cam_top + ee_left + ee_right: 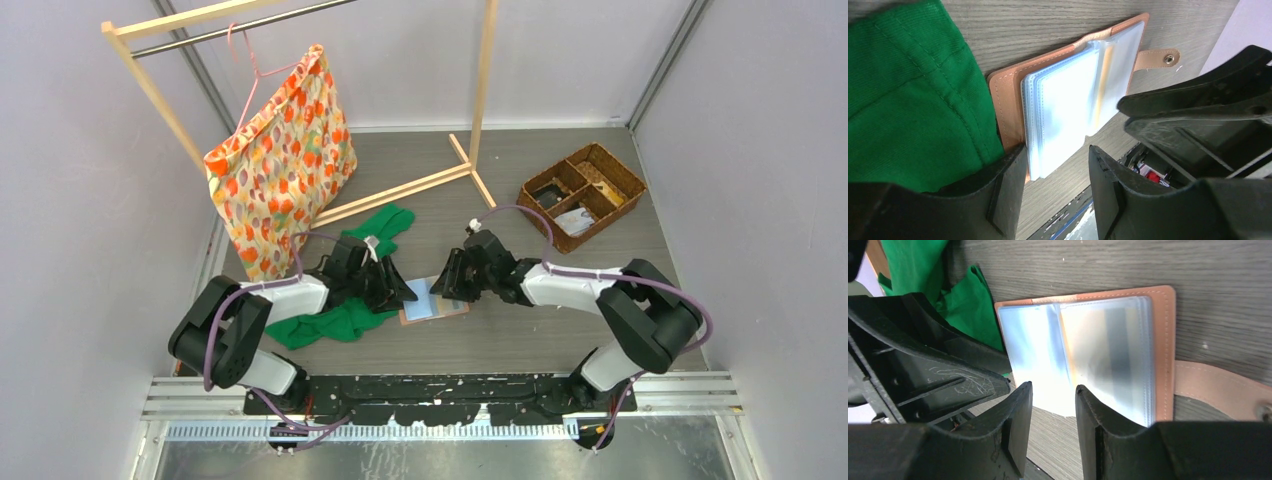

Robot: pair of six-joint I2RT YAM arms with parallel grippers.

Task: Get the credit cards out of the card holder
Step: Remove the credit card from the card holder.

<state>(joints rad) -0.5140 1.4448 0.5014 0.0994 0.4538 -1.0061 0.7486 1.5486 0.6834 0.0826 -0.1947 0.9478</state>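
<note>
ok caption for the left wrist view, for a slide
Open left pincer at the edge of the unfolded card holder, clear sleeves showing, green cloth at its side

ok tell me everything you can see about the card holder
The card holder lies open and flat on the grey wood-look table. It has a salmon-pink leather-like cover with stitched edges, clear plastic sleeves fanned inside, and a snap tab sticking out at one side. A green cloth lies at one edge. The left gripper and right gripper are open at its left end and over its middle; contact is unclear.
</note>
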